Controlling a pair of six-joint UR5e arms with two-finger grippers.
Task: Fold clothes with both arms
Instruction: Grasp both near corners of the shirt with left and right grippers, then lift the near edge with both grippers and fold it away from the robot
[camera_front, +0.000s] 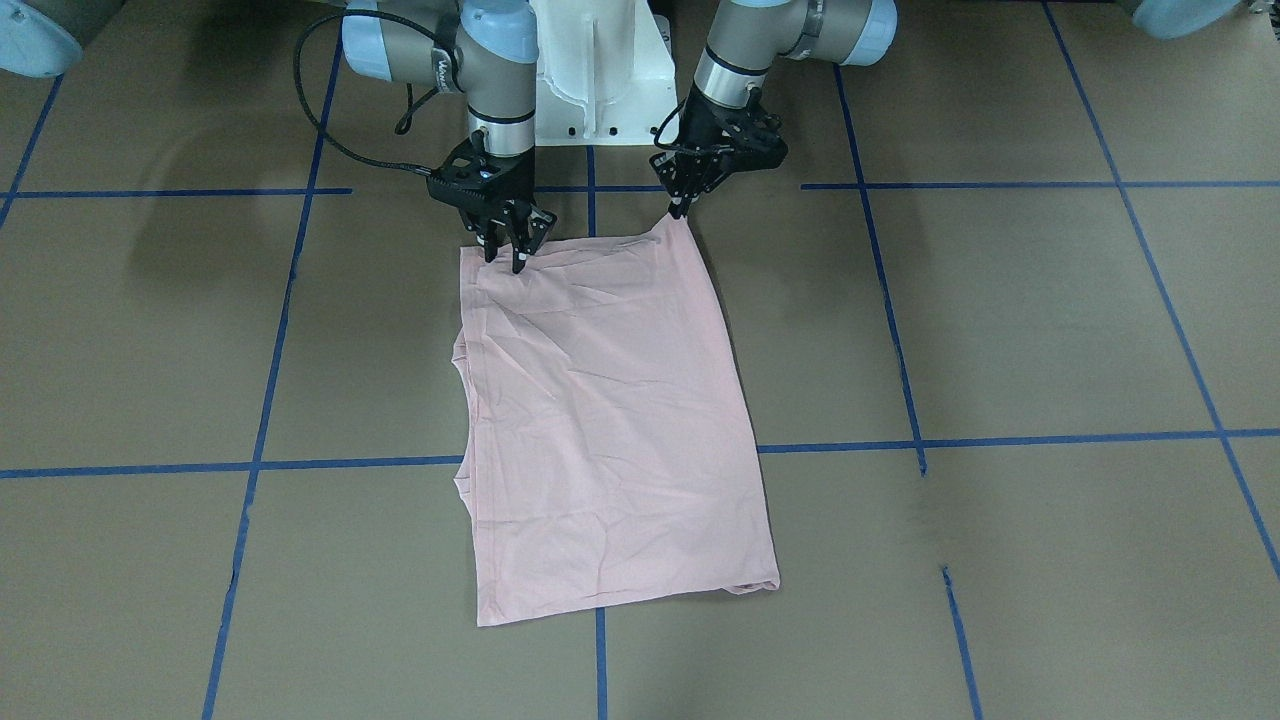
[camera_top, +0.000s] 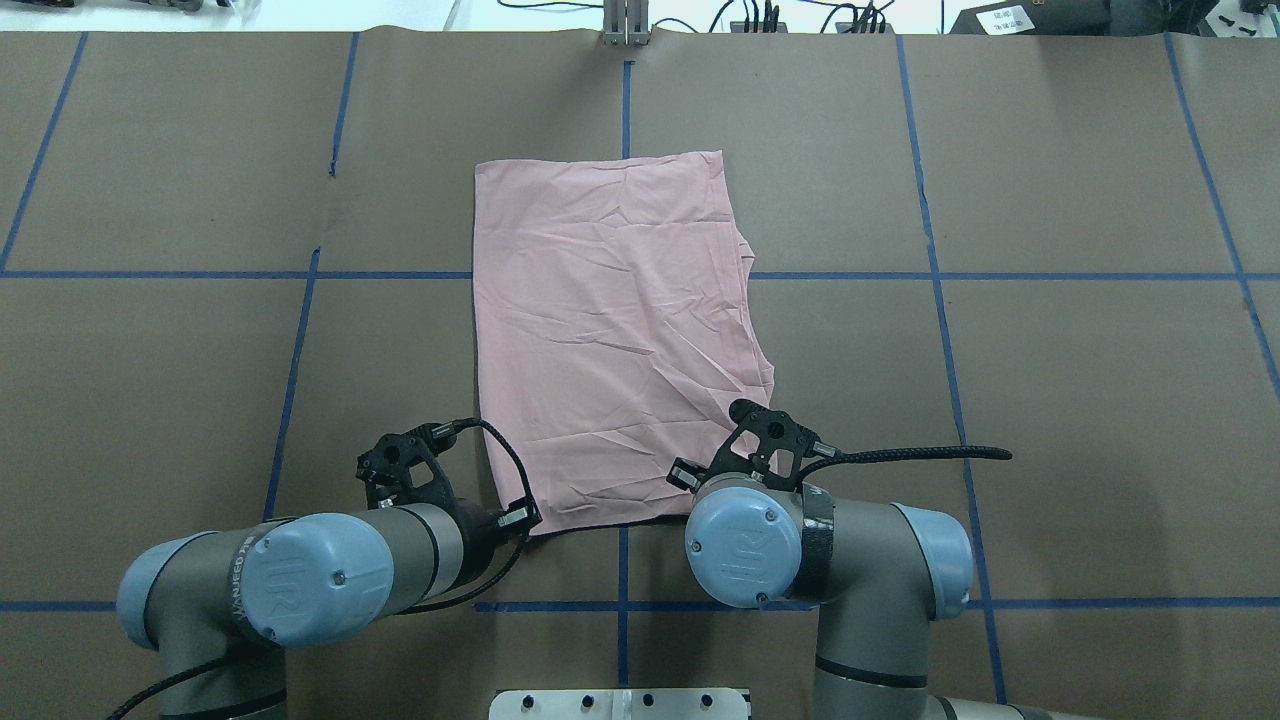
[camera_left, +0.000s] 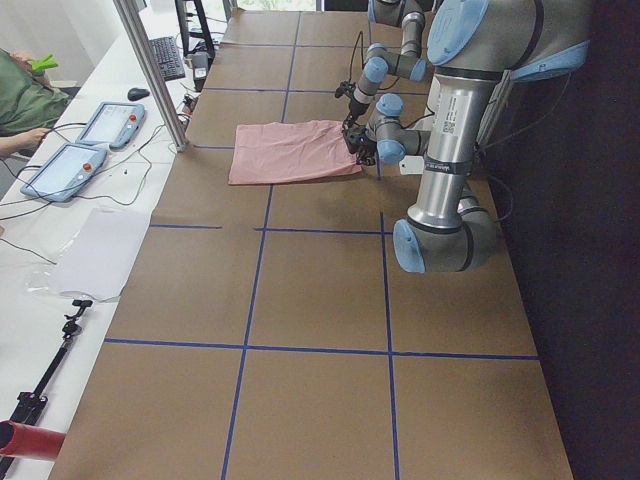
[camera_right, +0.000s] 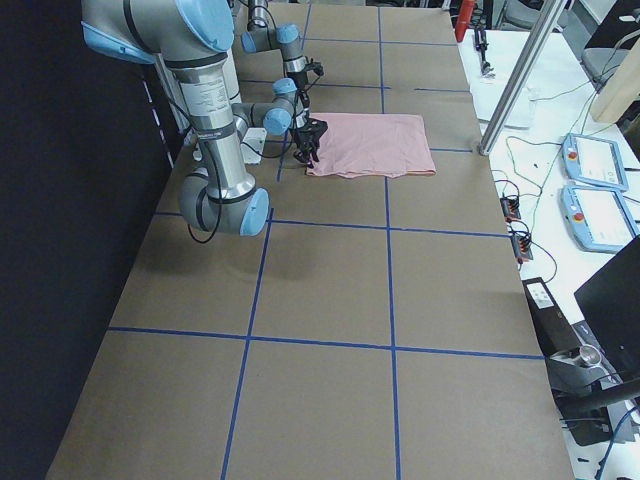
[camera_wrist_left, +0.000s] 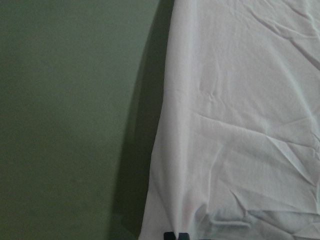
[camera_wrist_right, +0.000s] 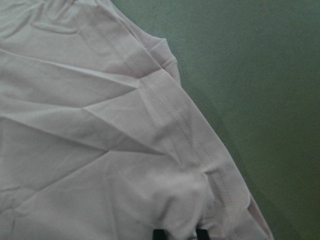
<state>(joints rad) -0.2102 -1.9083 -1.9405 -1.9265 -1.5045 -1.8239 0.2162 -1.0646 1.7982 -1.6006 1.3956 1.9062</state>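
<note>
The pale pink T-shirt (camera_front: 610, 420) lies flat on the brown table as a long folded rectangle, plain side up, with no print showing. It also shows in the overhead view (camera_top: 610, 340). My left gripper (camera_front: 680, 208) is shut on the shirt's near corner and lifts it slightly. The left wrist view shows its fingertips (camera_wrist_left: 176, 235) pinching the hem. My right gripper (camera_front: 507, 255) stands on the other near corner. In the right wrist view (camera_wrist_right: 180, 232) cloth is bunched between its fingertips over a stitched hem. In the overhead view my right wrist partly hides that gripper.
The white pedestal (camera_front: 600, 70) stands just behind both grippers. Blue tape lines (camera_front: 590, 465) cross the brown table. An aluminium post (camera_left: 150, 70) and tablets (camera_left: 105, 125) stand at the far edge, beyond the shirt.
</note>
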